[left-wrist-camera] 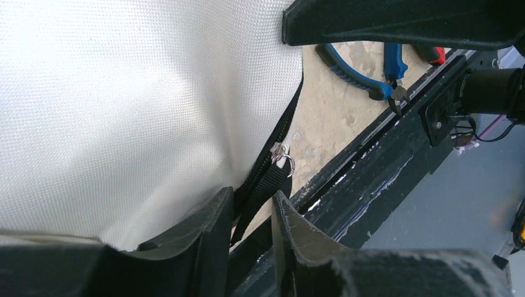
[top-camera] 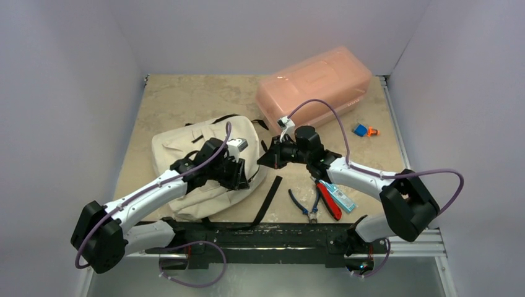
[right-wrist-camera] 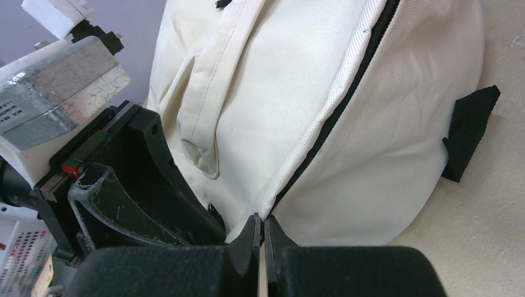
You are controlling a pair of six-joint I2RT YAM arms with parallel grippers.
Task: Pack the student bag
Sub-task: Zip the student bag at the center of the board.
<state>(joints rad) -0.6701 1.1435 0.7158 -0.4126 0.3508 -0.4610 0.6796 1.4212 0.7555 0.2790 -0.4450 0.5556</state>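
Observation:
The student bag [top-camera: 186, 148], cream fabric with black zip trim, lies at the table's left-centre. My left gripper [top-camera: 238, 170] hangs over its near right side. In the left wrist view the left gripper [left-wrist-camera: 251, 192] stands narrowly open around the black zip pull strap [left-wrist-camera: 267, 182], with a gap still showing beside the strap. The bag's cloth [left-wrist-camera: 124, 111] fills the left of that view. My right gripper [top-camera: 267, 159] is at the bag's right edge. In the right wrist view the right gripper [right-wrist-camera: 260, 218] is shut on the cream seam edge of the bag [right-wrist-camera: 371, 142].
A translucent pink box [top-camera: 316, 83] stands at the back right. Blue-handled pliers [top-camera: 303, 207], a red-handled tool [top-camera: 328, 201] and a light blue packet [top-camera: 342, 197] lie near the front under the right arm. Small blue and orange pieces [top-camera: 364, 130] lie further right. A black bag strap [top-camera: 267, 199] trails forward.

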